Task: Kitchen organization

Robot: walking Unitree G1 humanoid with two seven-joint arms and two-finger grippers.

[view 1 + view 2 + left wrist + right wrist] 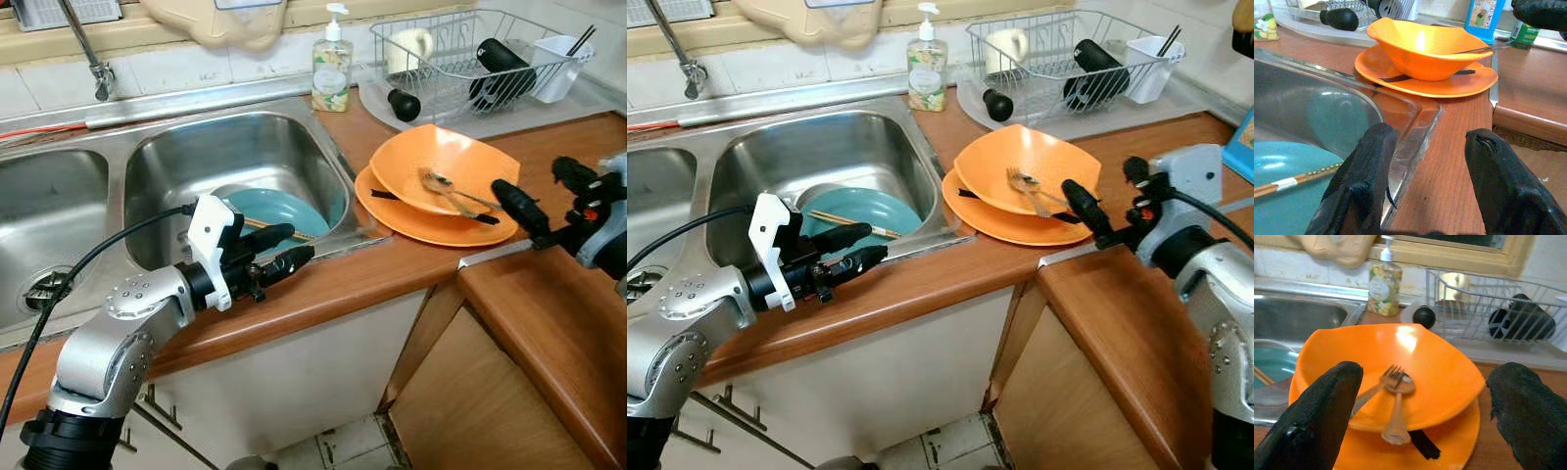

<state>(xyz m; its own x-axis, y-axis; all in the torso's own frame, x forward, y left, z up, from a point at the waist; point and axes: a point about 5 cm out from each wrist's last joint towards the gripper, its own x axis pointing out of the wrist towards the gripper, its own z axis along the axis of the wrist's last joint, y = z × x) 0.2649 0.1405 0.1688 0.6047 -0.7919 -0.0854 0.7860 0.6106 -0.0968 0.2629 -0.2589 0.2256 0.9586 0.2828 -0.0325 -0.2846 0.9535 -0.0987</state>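
An orange bowl (446,162) sits on an orange plate (416,227) on the wooden counter, right of the sink. A fork and a spoon (1396,401) lie inside the bowl. A teal plate (284,208) with wooden chopsticks (1293,182) across it lies in the right sink basin (225,147). My left gripper (299,243) is open over the sink's front rim, beside the teal plate, and holds nothing. My right gripper (529,178) is open just right of the bowl, its fingers level with the rim and empty.
A wire dish rack (470,49) with a mug and black items stands behind the bowl. A soap bottle (332,64) is at the sink's back corner, and the faucet (93,59) at the far left. A blue carton (1484,19) stands on the side counter.
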